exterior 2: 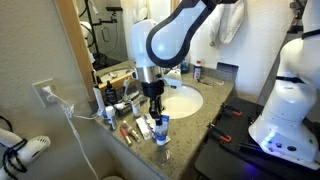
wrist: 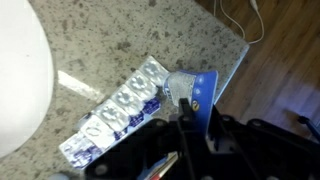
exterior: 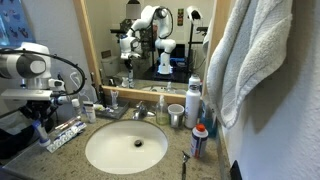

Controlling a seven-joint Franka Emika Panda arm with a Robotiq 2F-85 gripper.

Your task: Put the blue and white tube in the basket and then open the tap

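One tube above the counter's corner, held in the gripper

The gripper (wrist: 198, 120) holds the blue and white tube (wrist: 192, 88), the jaws closed on it. The tube is held above the corner of the granite counter (wrist: 90, 50) and a blister pack (wrist: 120, 115), so a weak pinch could knock it to the floor (wrist: 285, 85). It looks small and slim, white-bodied with a blue end.

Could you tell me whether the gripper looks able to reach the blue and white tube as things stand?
Yes, it already has: in the wrist view the gripper holds the blue and white tube, jaws closed on it. The blister pack lies on the counter below the tube.
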